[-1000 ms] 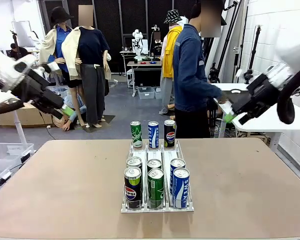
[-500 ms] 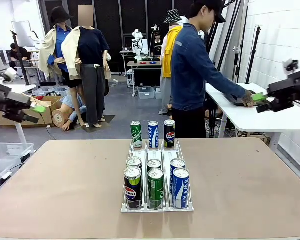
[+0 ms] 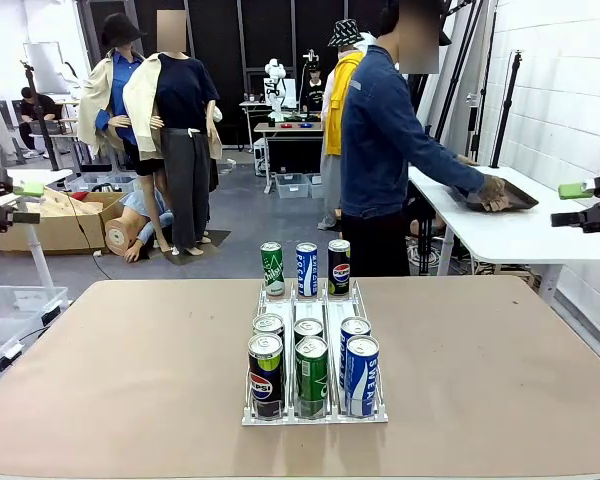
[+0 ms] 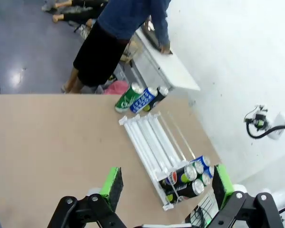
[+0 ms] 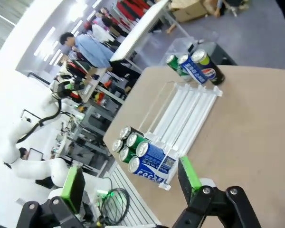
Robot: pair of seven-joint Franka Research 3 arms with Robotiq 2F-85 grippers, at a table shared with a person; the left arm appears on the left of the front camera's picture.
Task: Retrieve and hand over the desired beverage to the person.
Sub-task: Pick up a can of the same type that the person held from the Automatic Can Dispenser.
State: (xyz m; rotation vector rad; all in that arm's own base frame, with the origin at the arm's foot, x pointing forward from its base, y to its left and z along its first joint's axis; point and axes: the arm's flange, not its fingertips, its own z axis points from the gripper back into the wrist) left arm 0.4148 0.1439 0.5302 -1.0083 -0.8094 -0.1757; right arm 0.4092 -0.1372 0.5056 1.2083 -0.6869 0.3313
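Where the tan table [image 3: 130, 380] ends, the person [image 3: 380, 150] stands side-on.

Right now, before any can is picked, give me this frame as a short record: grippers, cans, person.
left gripper: open, nothing held
right gripper: open, nothing held
rack: three lanes, middle of the table
near cans: six, two rows of three
far cans: green, blue, black, at the rack's far end
person: far side, turned to the side table, hand on it
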